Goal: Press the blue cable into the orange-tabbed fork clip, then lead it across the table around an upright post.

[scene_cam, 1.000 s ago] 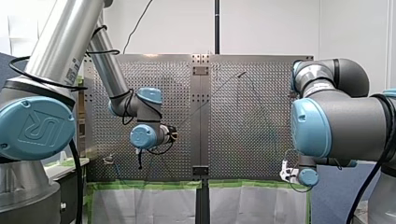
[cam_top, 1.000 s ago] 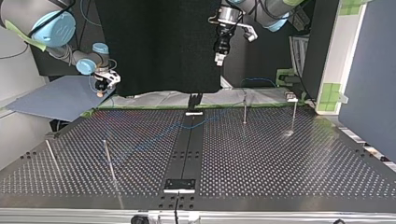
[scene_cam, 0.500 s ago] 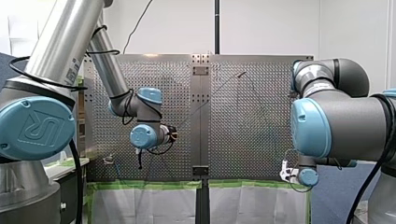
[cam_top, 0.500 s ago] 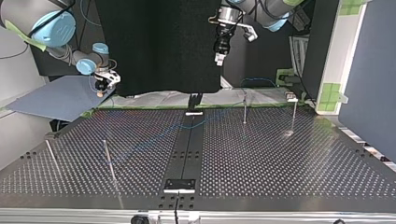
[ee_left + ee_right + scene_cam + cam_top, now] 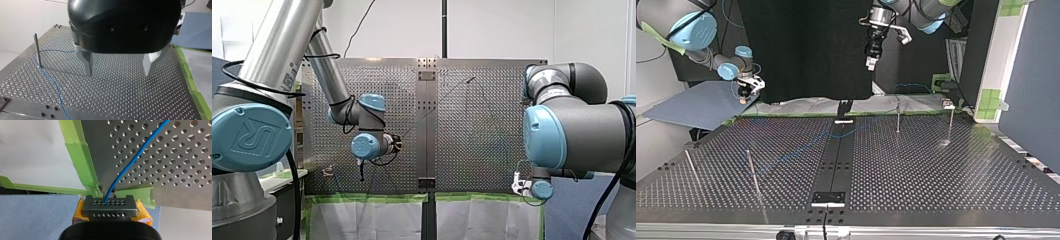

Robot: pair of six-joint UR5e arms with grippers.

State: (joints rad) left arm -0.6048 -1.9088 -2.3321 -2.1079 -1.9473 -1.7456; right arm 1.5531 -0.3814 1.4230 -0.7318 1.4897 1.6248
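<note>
In the top view a flat blue sheet (image 5: 696, 107) lies off the perforated metal desk (image 5: 936, 175) at about ten o'clock. My right arm's yellow-padded gripper (image 5: 742, 99) hangs above that sheet, clear of the desk. Its wrist view shows the fingers wide apart on either side of a grey, holed block. The thin blue cable leaves this block and crosses the desk's corner, where strips of green tape (image 5: 81, 162) wrap the edge.

At about eight o'clock on the desk stand a slim metal post at the edge (image 5: 691, 167) and, toward the middle, an upright metal post (image 5: 751, 167). The cable bends round the foot of this second one and runs toward one o'clock over the black centre strip (image 5: 838, 160). It is a thin, bright blue line lying slack on the holes in gentle curves.

A black backdrop panel (image 5: 806, 50) closes the twelve o'clock side, with pale cloth (image 5: 801, 106) under it. My left arm's black gripper (image 5: 119, 73) hangs before that panel, well above the desk. Its two metal fingers are spread wide over the holes, with the cable and post off at their nine o'clock.

A far thin post (image 5: 898, 119) and an outer thin post (image 5: 950, 125) stand at one o'clock. The cable passes near the first; whether it touches I cannot tell.

In the front view the blue joint cap (image 5: 252, 135) at nine o'clock bears a raised "UR" mark.
</note>
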